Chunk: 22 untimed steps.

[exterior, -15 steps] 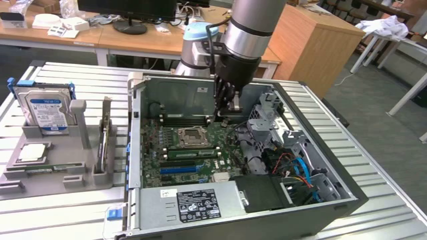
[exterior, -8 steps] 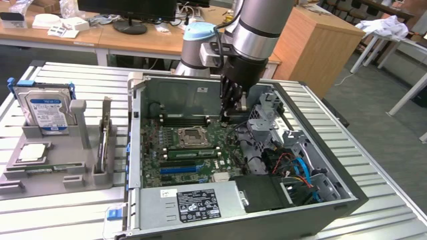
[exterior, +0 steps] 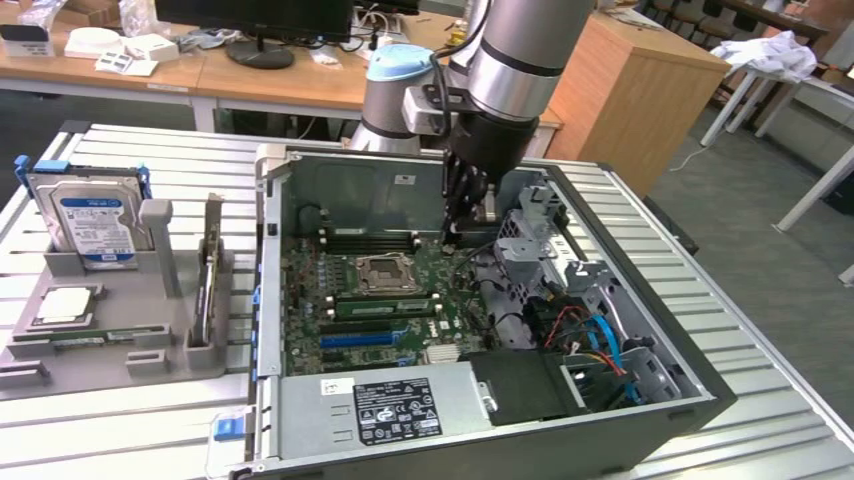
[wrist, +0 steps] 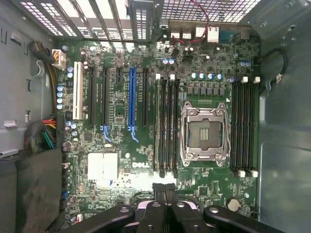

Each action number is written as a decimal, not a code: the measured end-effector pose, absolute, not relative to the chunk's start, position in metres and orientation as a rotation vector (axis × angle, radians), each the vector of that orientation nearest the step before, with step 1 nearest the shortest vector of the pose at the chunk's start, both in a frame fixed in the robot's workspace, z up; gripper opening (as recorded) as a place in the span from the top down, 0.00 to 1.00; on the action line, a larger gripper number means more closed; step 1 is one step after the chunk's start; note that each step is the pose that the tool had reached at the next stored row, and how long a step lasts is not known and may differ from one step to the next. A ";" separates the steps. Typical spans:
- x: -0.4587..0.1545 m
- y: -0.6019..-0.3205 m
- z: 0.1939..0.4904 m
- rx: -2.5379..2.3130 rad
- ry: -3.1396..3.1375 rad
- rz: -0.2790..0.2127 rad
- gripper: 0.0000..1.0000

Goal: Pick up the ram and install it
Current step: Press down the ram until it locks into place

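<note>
My gripper (exterior: 470,225) hangs inside the open computer case (exterior: 667,330), over the far end of the motherboard (exterior: 360,290) near the black memory slots (exterior: 367,240). In the wrist view its fingers (wrist: 158,204) are pressed together with nothing between them, so the gripper (wrist: 165,189) is shut and empty. A narrow green ram stick (exterior: 380,305) stands in a slot beside the CPU socket (exterior: 383,270). The same slots (wrist: 165,126) show from above next to the socket (wrist: 204,133). Another green stick (exterior: 80,342) lies in the grey fixture (exterior: 120,320), far from the gripper.
On the fixture stand a silver hard drive (exterior: 91,222) and a thin board on edge (exterior: 210,275). The case holds a power supply (exterior: 380,410), a drive cage (exterior: 534,235) and orange and blue cables (exterior: 594,340). A slatted metal table (exterior: 120,430) lies underneath.
</note>
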<state>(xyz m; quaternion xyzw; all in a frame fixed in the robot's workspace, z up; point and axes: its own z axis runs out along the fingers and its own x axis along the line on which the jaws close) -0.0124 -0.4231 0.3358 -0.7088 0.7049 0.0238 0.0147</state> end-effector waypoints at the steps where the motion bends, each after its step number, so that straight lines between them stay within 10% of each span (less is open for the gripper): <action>1: -0.012 -0.423 0.336 -2.206 2.194 0.074 0.89; 22: -0.012 -0.423 0.328 -2.200 2.186 0.058 0.89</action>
